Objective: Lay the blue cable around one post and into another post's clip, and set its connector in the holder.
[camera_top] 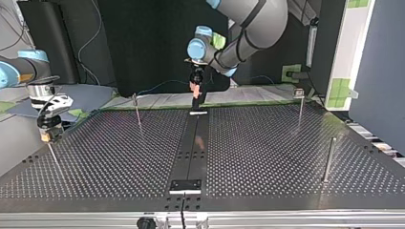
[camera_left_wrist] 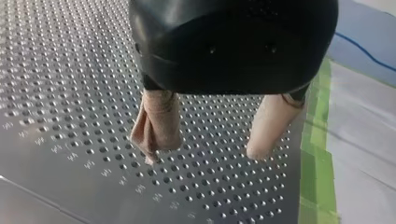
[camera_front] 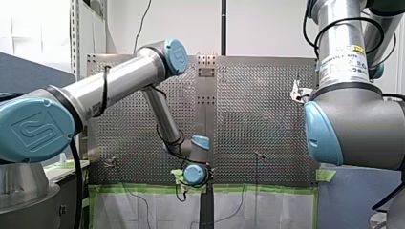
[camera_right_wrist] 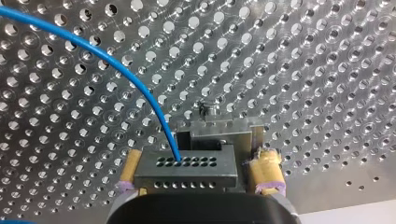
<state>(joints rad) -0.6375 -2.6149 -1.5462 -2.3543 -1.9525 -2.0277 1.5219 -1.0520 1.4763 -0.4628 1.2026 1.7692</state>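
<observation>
Front view: left arm (camera_front: 119, 78) comes in from the left and reaches over the perforated table (camera_front: 258, 124) to the middle of its near edge. Its wrist sits over the green tape (camera_front: 143, 189) there. Right arm (camera_front: 353, 114) fills the right side, close to the camera.

Top view: you see the left gripper (camera_top: 196, 102) pointing down at the table's far edge, over the dark centre strip (camera_top: 191, 148). Can't read its fingers from here. Right gripper (camera_top: 47, 133) hangs at the table's left edge, just above the near-left post (camera_top: 53, 160). The other posts are the far-left post (camera_top: 137, 112), far-right post (camera_top: 300, 107) and near-right post (camera_top: 329, 160), all upright and well apart.

Left wrist view: beige pads (camera_left_wrist: 156, 123) are spread wide with nothing between them, above bare perforated plate beside the green tape. Blue cable (camera_left_wrist: 364, 49) lies past the tape on the grey surface — well clear of this gripper.

Right wrist view: the gripper is clamped on the connector (camera_right_wrist: 184, 170), a dark block with two rows of holes, held between yellowish pads (camera_right_wrist: 267, 169). The blue cable enters the block's upper row and arcs away over the plate. A metal bracket (camera_right_wrist: 219, 128) sits just ahead of the block — you can't tell whether it is mounted to the table or part of the connector.
</observation>
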